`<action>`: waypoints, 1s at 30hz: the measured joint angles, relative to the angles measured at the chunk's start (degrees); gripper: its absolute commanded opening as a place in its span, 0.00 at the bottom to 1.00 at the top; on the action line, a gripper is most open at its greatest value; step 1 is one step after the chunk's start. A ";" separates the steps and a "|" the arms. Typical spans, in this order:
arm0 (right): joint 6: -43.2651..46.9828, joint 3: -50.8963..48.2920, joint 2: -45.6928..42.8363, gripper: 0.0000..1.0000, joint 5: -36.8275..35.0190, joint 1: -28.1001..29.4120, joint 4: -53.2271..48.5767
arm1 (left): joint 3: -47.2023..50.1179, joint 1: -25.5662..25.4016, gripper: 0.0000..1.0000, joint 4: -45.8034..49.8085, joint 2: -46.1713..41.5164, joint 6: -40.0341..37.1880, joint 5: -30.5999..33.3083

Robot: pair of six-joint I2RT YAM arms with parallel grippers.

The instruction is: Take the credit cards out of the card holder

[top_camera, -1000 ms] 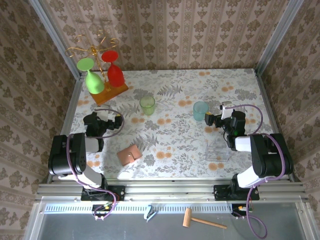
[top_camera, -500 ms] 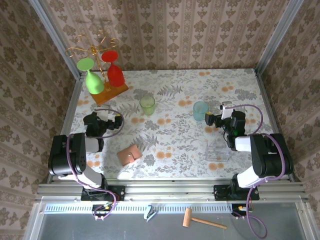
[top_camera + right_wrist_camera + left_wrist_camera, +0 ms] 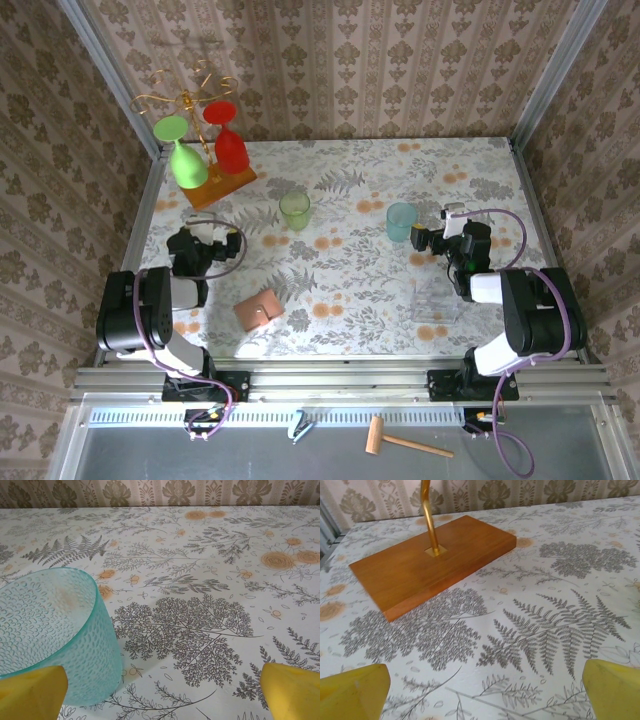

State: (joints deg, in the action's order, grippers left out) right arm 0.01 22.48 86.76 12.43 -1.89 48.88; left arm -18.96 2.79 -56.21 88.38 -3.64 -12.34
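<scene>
Folded low, elbows back: left arm (image 3: pixel 135 312), right arm (image 3: pixel 535 312); wrists forward, left jaws and right jaws wide apart.

A robotics lab booth dressed up as a home. Damask wallpaper panels (image 3: pixel 340 60) fill the top of the frame. A floral-covered desk (image 3: pixel 350 290) sits mid-frame. Bare aluminium framing (image 3: pixel 340 380) crosses the bottom, carrying the bolted left arm (image 3: pixel 135 310) and right arm (image 3: pixel 535 320).

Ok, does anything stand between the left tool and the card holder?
Nothing visible does. The card holder lies on the table, nearer the front edge and to the right of the open left tool. That tool points away from it, toward the glass rack's wooden base, so it would probably have to turn around.
</scene>
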 measured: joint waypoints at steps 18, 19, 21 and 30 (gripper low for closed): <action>-4.63 4.72 -22.18 1.00 -0.59 0.66 -31.34 | -0.22 -5.86 1.00 23.74 -30.18 6.67 11.34; -5.11 5.31 -23.63 1.00 -0.59 0.66 -34.07 | -0.96 -5.90 1.00 25.49 -31.87 7.65 11.06; -6.51 6.51 -26.88 0.99 -0.61 0.66 -40.00 | -2.40 -6.01 1.00 28.85 -35.08 9.88 10.32; -18.25 11.43 -39.12 0.86 -1.86 0.66 -64.48 | -15.87 -6.14 1.00 53.81 -42.07 13.66 3.72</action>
State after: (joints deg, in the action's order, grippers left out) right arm -18.24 33.91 47.64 10.57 -1.23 -15.59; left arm -34.83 -3.36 -2.39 46.30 10.02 -8.62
